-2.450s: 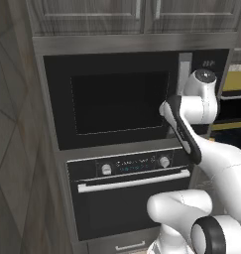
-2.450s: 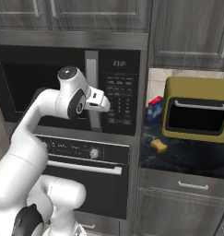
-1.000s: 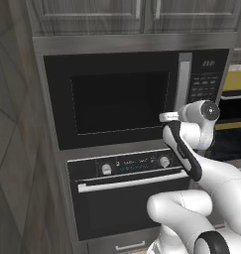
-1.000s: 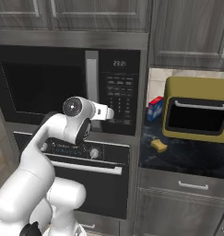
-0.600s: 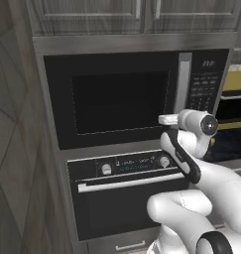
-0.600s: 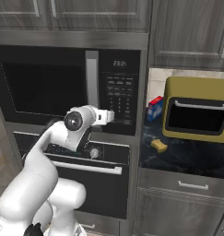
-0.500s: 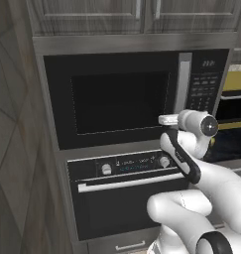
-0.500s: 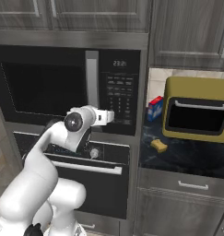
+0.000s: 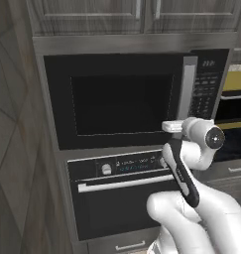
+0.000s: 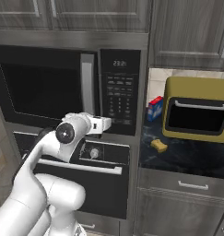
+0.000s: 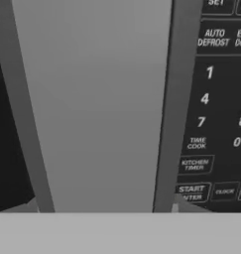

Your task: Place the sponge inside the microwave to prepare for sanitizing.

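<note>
In the tall cabinet column, the microwave (image 10: 69, 90) sits with its door slightly ajar, above the black oven (image 10: 76, 177). The fingers (image 10: 109, 123) are pressed against the vertical steel door handle (image 11: 99, 106), just left of the keypad (image 10: 119, 99); they appear clamped on it, though the tips themselves are hidden. The olive toaster oven (image 10: 198, 115) stands on the worktop (image 10: 187, 161) to the right. The sponge (image 10: 159, 145) lies there too, well to the right of the fingers and lower, untouched. The slightly open door blocks entry and must swing further open first.
</note>
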Robot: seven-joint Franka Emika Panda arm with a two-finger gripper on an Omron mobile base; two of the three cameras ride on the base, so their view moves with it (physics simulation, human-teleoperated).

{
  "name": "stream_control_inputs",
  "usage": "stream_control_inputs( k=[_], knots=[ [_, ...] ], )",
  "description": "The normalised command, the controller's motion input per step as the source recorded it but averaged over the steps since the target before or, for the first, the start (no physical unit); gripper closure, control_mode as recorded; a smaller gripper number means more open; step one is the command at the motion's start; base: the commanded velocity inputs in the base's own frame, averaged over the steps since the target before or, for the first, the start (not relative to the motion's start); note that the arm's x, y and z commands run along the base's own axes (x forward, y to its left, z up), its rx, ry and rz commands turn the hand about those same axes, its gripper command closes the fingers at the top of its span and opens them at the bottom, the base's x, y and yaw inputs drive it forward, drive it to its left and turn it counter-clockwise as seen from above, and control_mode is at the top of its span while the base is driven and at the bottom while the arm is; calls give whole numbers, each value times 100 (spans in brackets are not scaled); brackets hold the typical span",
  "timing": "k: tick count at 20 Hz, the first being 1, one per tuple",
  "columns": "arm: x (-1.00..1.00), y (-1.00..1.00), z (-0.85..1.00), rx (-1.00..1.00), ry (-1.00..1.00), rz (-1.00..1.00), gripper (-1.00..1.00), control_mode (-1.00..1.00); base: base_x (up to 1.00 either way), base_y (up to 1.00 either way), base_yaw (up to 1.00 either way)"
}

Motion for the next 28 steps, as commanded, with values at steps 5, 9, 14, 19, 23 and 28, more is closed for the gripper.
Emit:
stream_control_inputs(
  k=[5,9,14,19,23,28],
  knots=[
    [-100,15,0,0,-4,-11,100,-100,0,0,0],
    [-98,40,-27,-9,0,-19,100,-100,0,0,0],
    [-100,53,-39,-13,-1,-19,100,-100,0,0,0],
    [-95,88,-55,-16,-15,-15,100,-100,0,0,0],
    [-96,95,-81,-20,-22,-15,100,-100,0,0,0],
    [-81,100,-72,-24,-29,-12,100,-100,0,0,0]
  ],
)
